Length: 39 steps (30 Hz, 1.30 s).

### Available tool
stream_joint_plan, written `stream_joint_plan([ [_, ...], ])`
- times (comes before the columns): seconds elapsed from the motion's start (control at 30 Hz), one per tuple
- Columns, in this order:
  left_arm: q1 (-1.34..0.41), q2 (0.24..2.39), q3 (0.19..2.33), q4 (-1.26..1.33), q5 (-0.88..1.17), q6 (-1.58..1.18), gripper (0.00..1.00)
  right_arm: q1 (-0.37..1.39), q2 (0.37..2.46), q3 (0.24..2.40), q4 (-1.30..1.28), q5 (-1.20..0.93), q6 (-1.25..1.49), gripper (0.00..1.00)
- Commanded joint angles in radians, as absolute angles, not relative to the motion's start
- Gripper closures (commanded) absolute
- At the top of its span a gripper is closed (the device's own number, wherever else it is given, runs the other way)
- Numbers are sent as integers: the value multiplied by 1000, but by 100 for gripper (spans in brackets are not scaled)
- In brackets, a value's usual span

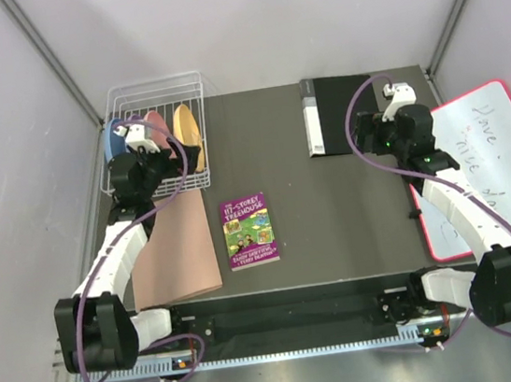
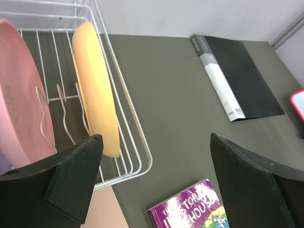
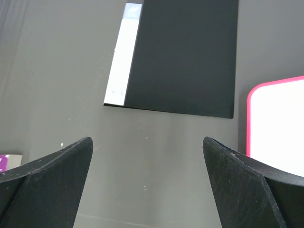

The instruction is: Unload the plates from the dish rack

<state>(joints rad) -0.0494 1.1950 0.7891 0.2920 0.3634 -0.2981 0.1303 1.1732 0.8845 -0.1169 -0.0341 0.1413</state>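
The white wire dish rack [image 1: 153, 85] stands at the table's far left. A light blue plate [image 1: 116, 134], a pink plate [image 1: 157, 123] and a yellow-orange plate [image 1: 187, 129] stand on edge in it. The purple plate is hidden behind my left arm. My left gripper [image 1: 151, 159] is open and empty over the rack's near edge. In the left wrist view the left gripper [image 2: 156, 142] hangs above the rack's near right corner [image 2: 142, 152], with the yellow-orange plate [image 2: 95, 85] and pink plate [image 2: 19, 109] just ahead. My right gripper [image 1: 382, 129] [image 3: 147, 142] is open and empty above bare table.
A purple book [image 1: 249, 230] [image 2: 190, 209] lies mid-table, with a peach mat [image 1: 176, 248] to its left below the rack. A black folder [image 1: 340, 114] [image 3: 185, 57] lies at the back right. A pink-framed whiteboard [image 1: 478, 166] [image 3: 280, 123] lies along the right edge.
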Motion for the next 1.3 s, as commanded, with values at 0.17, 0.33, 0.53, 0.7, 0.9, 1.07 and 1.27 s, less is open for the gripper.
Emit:
stream_joint_plan([
  [0.17,-156,1299,853,397,148,-201,14,138,1183,903,-83,-6,115,0],
  [0.33,-228,1370,897,399,-26,-120,27,138,1212,913,-77,-11,118,0],
  [0.53,-296,1454,946,405,-259,-35,45,138,1229,908,-63,-14,117,5],
  [0.7,-334,1517,963,420,-367,15,56,138,1236,913,-64,-8,115,13],
  [0.9,-357,1545,968,448,-426,40,78,137,1239,911,-54,-6,117,25],
  [1.07,-371,1562,976,446,-452,49,100,137,1252,910,-48,21,124,34],
  [1.27,-390,1583,988,445,-514,66,100,135,1267,916,-54,28,129,35],
])
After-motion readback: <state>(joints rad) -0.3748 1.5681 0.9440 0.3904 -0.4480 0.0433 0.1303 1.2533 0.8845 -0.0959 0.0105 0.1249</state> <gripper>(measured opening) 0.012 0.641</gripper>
